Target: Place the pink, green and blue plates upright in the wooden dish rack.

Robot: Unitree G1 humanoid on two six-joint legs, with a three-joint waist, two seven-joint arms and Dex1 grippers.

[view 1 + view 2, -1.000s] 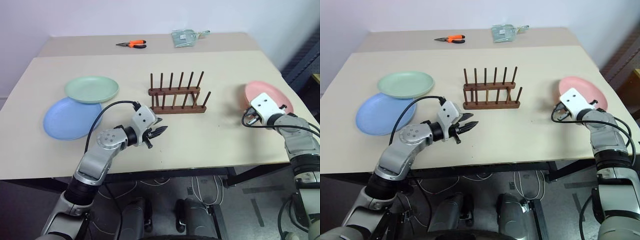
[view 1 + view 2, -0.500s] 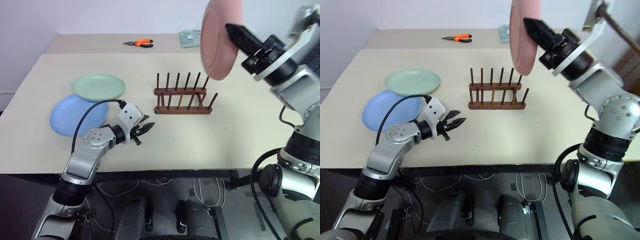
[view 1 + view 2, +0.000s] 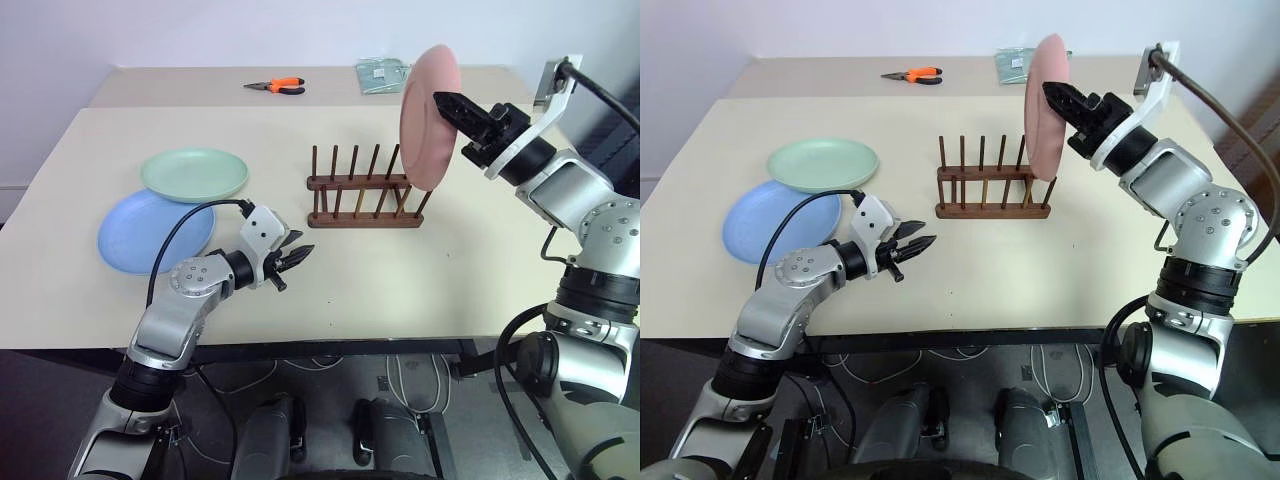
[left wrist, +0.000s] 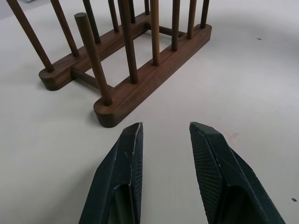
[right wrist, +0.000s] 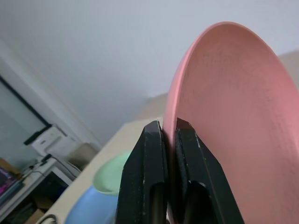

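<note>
On the beige desk (image 3: 480, 270), we held the pink plate (image 3: 429, 115) upright above the wooden dish rack's (image 3: 364, 190) right end, right tool (image 3: 447, 100) clamped on its rim for slotting; our left tool (image 3: 300, 254) waited partly open, empty, before the rack.

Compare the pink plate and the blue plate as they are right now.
The pink plate stands on edge in the air above the wooden dish rack's right end, pinched at its rim by the right tool; the blue plate lies flat on the table, partly under the green plate. Both are plain, round and shallow.
</note>
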